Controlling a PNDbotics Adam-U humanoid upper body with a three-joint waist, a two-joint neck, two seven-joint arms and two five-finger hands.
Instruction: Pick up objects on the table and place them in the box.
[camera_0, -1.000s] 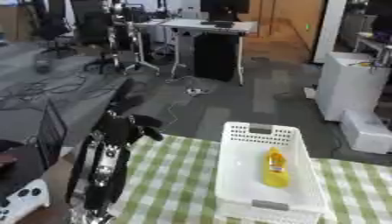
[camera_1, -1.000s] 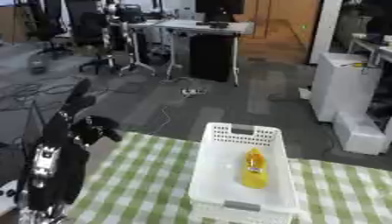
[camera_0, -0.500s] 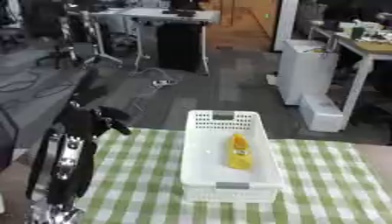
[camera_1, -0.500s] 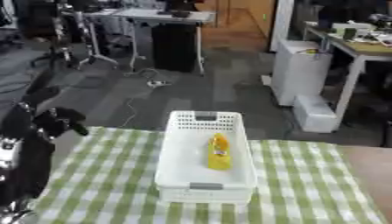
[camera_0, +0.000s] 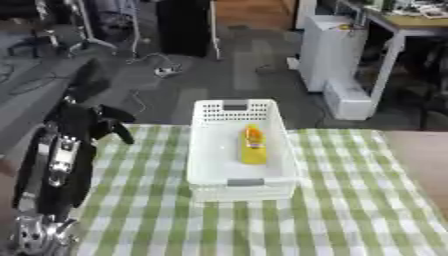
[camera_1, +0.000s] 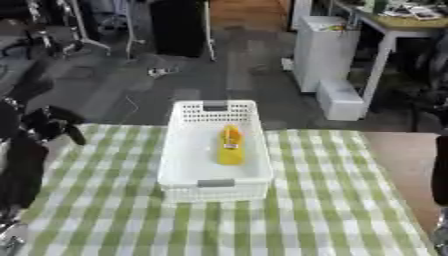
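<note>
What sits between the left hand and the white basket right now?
Nothing but bare green checked cloth. In the left eye view, the left hand is raised at the table's left edge, and the white basket, with a yellow bottle inside, stands apart from it.

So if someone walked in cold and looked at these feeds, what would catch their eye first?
Probably the white slatted box standing mid-table on the green checked cloth, with a yellow bottle-like object lying inside it. Next, the black left arm rising along the left edge, its left robot hand raised near the table's far left corner, holding nothing. A dark part at the right edge of the right eye view may be the other arm.
</note>
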